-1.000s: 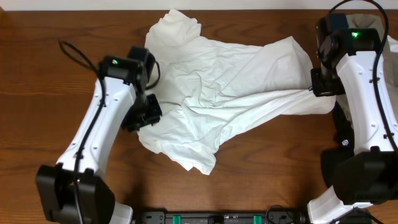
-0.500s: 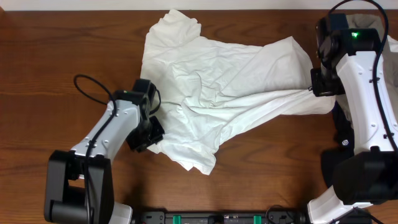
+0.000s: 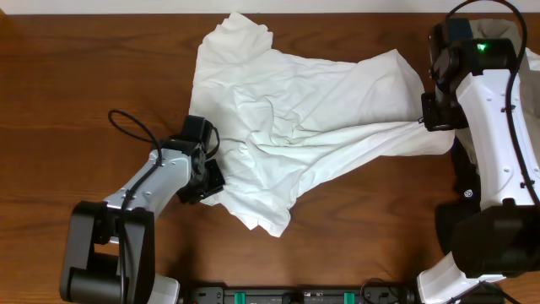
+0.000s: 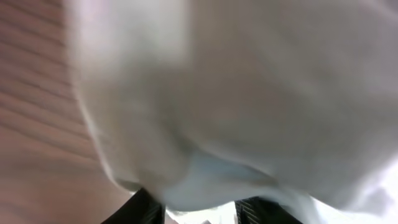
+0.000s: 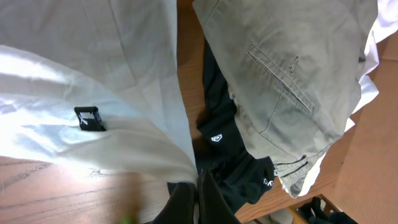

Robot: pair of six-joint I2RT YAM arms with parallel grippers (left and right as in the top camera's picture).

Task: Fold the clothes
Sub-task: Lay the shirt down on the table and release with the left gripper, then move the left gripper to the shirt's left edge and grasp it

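Note:
The white T-shirt (image 3: 295, 118) lies crumpled across the wooden table, and no print shows. My left gripper (image 3: 202, 180) sits low at the shirt's front left edge. In the left wrist view its gripper (image 4: 199, 210) has its jaws apart, and blurred white cloth (image 4: 236, 93) drapes over and between them. My right gripper (image 3: 424, 123) is shut on the shirt's right edge and pulls a taut fold. In the right wrist view its gripper (image 5: 198, 194) pinches the white cloth (image 5: 74, 74), which carries a small black label (image 5: 89, 118).
An olive garment (image 5: 292, 81) and a black garment (image 5: 239, 162) lie piled just right of my right gripper. The pile shows at the table's right edge in the overhead view (image 3: 462, 169). Bare wood (image 3: 76, 93) lies left of the shirt.
My left arm has lowered almost straight down toward the table. Its gripper stayed at about the same spot by the shirt's left edge. The right arm has not moved.

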